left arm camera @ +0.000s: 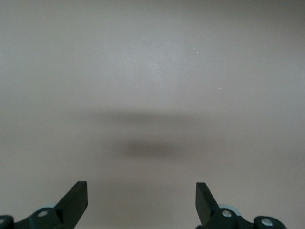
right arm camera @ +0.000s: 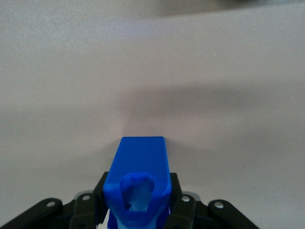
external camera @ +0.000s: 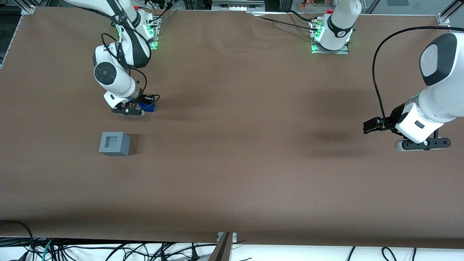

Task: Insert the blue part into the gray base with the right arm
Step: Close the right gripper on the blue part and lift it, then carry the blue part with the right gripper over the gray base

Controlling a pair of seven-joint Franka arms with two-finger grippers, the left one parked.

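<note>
The blue part [external camera: 147, 106] sits at the tip of my right arm, low at the brown table. In the right wrist view the blue part [right arm camera: 139, 164] fills the gap between the two black fingers [right arm camera: 100, 193], which press on both its sides. My gripper [right arm camera: 138, 200] is shut on it. In the front view the gripper [external camera: 139, 108] is farther from the camera than the gray base [external camera: 114, 144]. The gray base stands upright on the table with its square recess facing up, apart from the gripper.
The brown table cover [external camera: 235, 145] spreads wide around the base. The arm mounts [external camera: 328, 47] stand at the table's edge farthest from the camera. Cables [external camera: 108, 250] hang below the near edge.
</note>
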